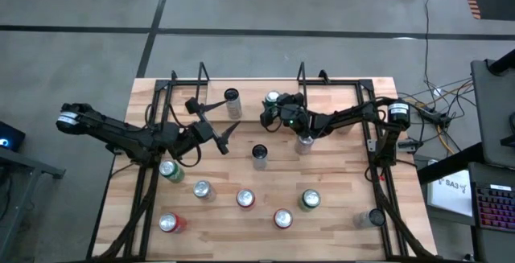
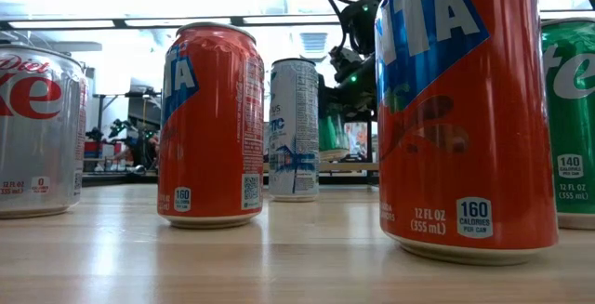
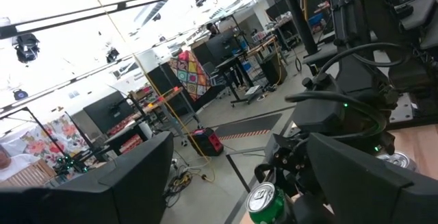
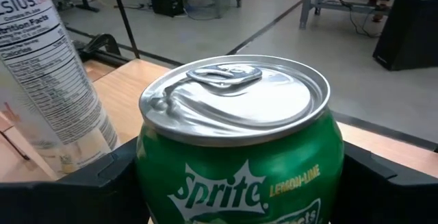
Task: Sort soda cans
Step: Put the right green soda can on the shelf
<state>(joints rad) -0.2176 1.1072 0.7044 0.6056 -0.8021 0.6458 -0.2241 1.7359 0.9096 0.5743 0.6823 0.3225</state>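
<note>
Your right gripper [image 1: 272,110] sits at the far edge of the table [image 1: 338,215], its fingers either side of a green Sprite can [image 4: 236,148]. In the right wrist view the can fills the space between the two dark fingers, but you cannot tell from it whether the pads press the wall or stand just off it; the jaws are spread wide, about a can's width. Judge this as the pick or place step for one green can, near the tall white Celsius can [image 1: 232,100] at the back.

If you mean to lift, close until both pads bear on the can's sides, then rise straight. If you have just set it down, back out along the fingers without nudging it.

The Sprite can stands upright, long axis vertical, silver top and pull tab facing up.

Your left gripper [image 1: 211,125] hangs open and empty above the left-middle of the table, holding nothing.

The remaining cans stand upright across the near half: two orange Fanta cans [image 2: 209,123], a Diet Coke can [image 2: 37,132] and another green can [image 1: 310,199] among them.
</note>
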